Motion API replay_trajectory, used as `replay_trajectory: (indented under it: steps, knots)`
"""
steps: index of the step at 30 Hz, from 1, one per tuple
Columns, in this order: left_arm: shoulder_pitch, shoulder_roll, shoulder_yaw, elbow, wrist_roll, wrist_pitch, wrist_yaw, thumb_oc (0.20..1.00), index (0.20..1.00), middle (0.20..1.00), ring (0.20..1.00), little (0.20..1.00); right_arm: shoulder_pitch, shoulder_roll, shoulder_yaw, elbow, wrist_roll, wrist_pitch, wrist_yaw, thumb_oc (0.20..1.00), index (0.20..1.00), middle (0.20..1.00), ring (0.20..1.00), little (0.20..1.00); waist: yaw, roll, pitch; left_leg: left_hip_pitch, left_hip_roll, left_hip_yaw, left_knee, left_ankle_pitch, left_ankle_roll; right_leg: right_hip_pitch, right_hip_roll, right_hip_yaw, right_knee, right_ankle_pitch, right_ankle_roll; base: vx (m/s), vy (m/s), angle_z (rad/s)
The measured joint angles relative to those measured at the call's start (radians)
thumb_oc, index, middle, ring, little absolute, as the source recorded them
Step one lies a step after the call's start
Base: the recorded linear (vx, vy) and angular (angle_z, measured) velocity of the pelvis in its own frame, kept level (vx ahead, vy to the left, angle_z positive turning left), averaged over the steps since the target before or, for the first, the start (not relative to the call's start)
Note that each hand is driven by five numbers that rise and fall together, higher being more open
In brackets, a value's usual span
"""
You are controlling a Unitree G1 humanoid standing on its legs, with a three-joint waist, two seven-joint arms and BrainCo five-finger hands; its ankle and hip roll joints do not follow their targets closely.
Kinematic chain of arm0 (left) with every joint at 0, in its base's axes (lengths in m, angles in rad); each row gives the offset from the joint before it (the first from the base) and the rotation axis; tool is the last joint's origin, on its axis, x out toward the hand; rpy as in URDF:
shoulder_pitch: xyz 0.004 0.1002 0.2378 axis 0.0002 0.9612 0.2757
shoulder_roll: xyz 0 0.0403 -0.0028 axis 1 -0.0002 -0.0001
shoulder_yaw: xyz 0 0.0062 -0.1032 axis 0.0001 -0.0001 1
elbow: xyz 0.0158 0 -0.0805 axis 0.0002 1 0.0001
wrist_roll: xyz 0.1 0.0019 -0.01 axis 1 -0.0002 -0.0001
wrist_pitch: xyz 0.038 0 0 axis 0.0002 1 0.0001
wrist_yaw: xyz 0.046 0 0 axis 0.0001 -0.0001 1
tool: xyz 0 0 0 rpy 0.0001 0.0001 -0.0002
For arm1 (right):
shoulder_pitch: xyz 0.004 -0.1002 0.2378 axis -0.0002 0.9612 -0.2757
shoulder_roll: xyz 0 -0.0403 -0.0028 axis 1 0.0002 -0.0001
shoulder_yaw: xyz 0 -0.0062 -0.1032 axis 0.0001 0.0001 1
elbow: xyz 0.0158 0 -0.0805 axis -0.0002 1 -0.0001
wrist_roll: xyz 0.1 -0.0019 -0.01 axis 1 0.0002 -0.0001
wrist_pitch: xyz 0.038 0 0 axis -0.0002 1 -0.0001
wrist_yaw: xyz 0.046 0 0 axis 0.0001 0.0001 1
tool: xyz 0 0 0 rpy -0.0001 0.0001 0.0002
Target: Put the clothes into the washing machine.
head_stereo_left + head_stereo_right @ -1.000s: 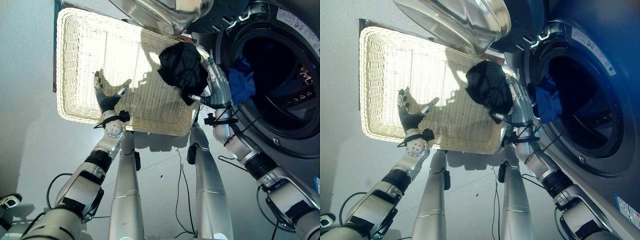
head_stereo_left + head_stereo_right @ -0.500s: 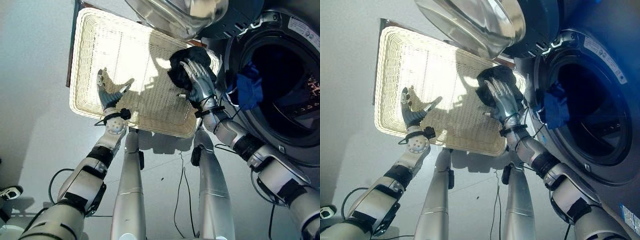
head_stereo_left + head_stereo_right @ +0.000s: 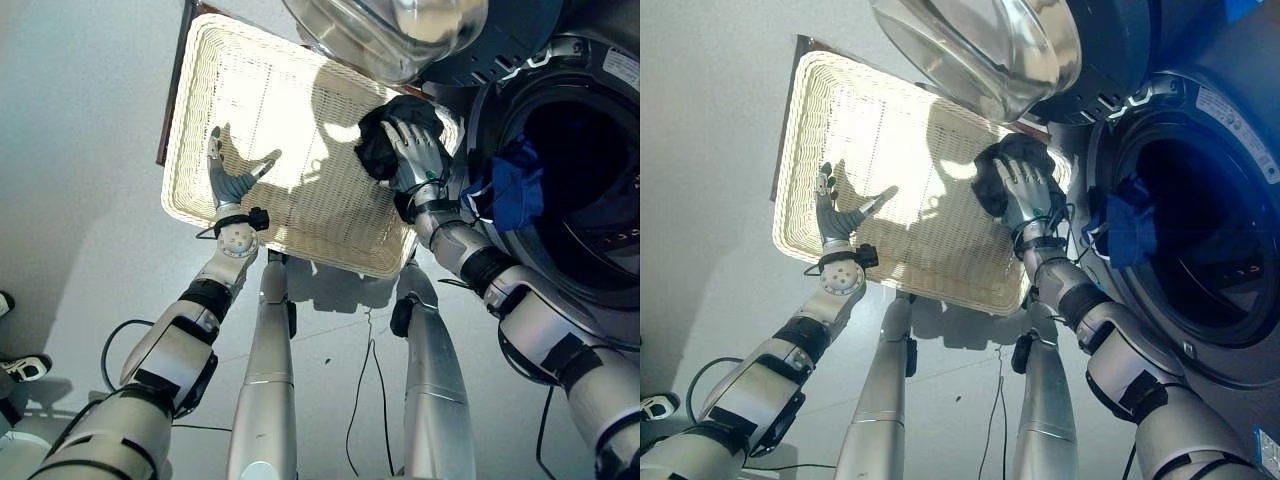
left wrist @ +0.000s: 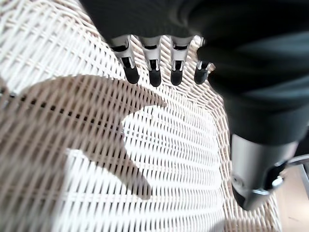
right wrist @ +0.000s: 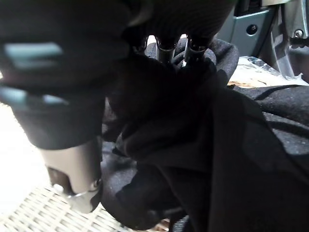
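The right robot hand (image 3: 415, 152) is open on the black garment (image 3: 385, 135), fingers spread over the cloth, at the basket's (image 3: 200, 130) corner beside the washer's open drum (image 3: 590, 180), where a blue garment (image 3: 515, 190) is hanging at the rim. The left robot hand (image 3: 232, 180) is hovering open over the basket, holding nothing. This looks like the pick-up step; next, the garment needs lifting and carrying sideways into the drum.

Brightly lit from overhead. Near-white glare across the middle of the wicker basket (image 3: 200, 150), with a crisp dark shadow of the left hand (image 3: 228, 182) thrown on the weave just past it. Strong reflections on the glass door (image 3: 395, 30) of the washing machine (image 3: 600, 60); deep black inside the drum (image 3: 590, 150). Soft, even light on the grey floor (image 3: 80, 220). Black garment (image 3: 385, 140) almost featureless in the right wrist view.
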Motion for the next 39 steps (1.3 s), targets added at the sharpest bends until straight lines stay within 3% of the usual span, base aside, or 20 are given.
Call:
replay_trajectory:
  steps: [7, 9, 17, 27, 32, 36, 38, 39]
  knots:
    - [-0.002, -0.005, -0.002, 0.000, -0.001, -0.004, -0.002, 1.000, 1.000, 1.000, 1.000, 1.000, -0.020, -0.002, 0.043, 0.066, -0.124, 0.096, 0.006, 1.000, 1.000, 1.000, 1.000, 1.000, 0.001, 0.012, -0.006, -0.018, -0.014, -0.017, 0.001, 0.006, 0.004, -0.009, -0.014, -0.009, 0.008, -0.005, 0.006, 0.01, 0.003, 0.07]
    - [-0.002, -0.002, -0.002, 0.000, -0.021, -0.005, -0.002, 1.000, 1.000, 1.000, 1.000, 1.000, -0.028, -0.006, 0.061, 0.075, -0.180, 0.130, 0.027, 0.200, 0.200, 0.200, 0.200, 0.200, 0.001, 0.012, -0.007, -0.022, -0.014, -0.018, 0.001, 0.006, 0.005, -0.013, -0.015, -0.009, 0.008, -0.005, 0.006, 0.00, 0.000, 0.00]
    - [0.007, -0.001, -0.007, -0.009, -0.027, -0.006, -0.005, 1.000, 1.000, 1.000, 1.000, 1.000, -0.072, -0.030, 0.075, 0.076, -0.295, 0.163, 0.074, 0.200, 0.200, 0.200, 0.200, 0.200, 0.001, 0.012, -0.007, -0.026, -0.014, -0.022, 0.002, 0.007, 0.005, -0.014, -0.015, -0.013, 0.008, -0.005, 0.007, 0.00, 0.000, 0.00]
    - [0.008, 0.000, -0.006, -0.009, -0.038, -0.006, -0.013, 1.000, 1.000, 1.000, 1.000, 1.000, -0.079, -0.065, 0.068, 0.090, -0.275, 0.160, 0.101, 0.200, 0.200, 0.200, 0.200, 0.200, 0.005, 0.012, -0.007, -0.030, -0.019, -0.025, 0.005, 0.007, 0.005, -0.014, -0.020, -0.017, 0.008, -0.005, 0.005, 0.00, 0.000, 0.00]
    - [0.018, 0.000, -0.005, -0.010, -0.038, -0.007, -0.013, 1.000, 1.000, 1.000, 1.000, 1.000, -0.072, -0.065, 0.013, 0.083, -0.090, 0.090, 0.080, 0.200, 0.200, 0.200, 0.200, 0.200, 0.002, 0.012, -0.007, -0.030, -0.019, -0.025, 0.006, 0.007, 0.005, -0.014, -0.020, -0.017, 0.008, -0.008, 0.008, 0.00, 0.000, 0.00]
    - [0.064, -0.001, 0.003, -0.069, -0.037, -0.007, -0.005, 1.000, 1.000, 1.000, 1.000, 1.000, 0.026, -0.083, -0.156, -0.088, 0.254, -0.006, 0.071, 0.200, 0.200, 0.200, 0.200, 0.200, -0.009, 0.012, -0.006, -0.031, -0.019, -0.024, 0.005, 0.007, 0.005, -0.018, -0.019, -0.014, 0.008, -0.009, 0.009, 0.00, 0.017, -0.01]
    - [0.064, -0.001, 0.003, -0.069, -0.037, -0.007, -0.005, 1.000, 1.000, 1.000, 1.000, 1.000, 0.026, -0.083, -0.156, -0.088, 0.254, -0.006, 0.071, 0.200, 0.200, 0.200, 0.200, 0.200, -0.009, 0.012, -0.006, -0.031, -0.019, -0.024, 0.005, 0.007, 0.005, -0.018, -0.019, -0.014, 0.008, -0.009, 0.009, 0.00, 0.000, 0.00]
    - [0.100, 0.001, 0.021, -0.111, -0.036, -0.006, 0.005, 1.000, 1.000, 1.000, 1.000, 1.000, 0.132, -0.086, -0.285, -0.246, 0.452, -0.047, 0.079, 0.200, 0.200, 0.200, 0.200, 0.200, -0.015, 0.012, -0.006, -0.031, -0.019, -0.022, 0.005, 0.006, 0.005, -0.020, -0.017, -0.011, 0.008, -0.009, 0.008, 0.00, 0.062, -0.04]
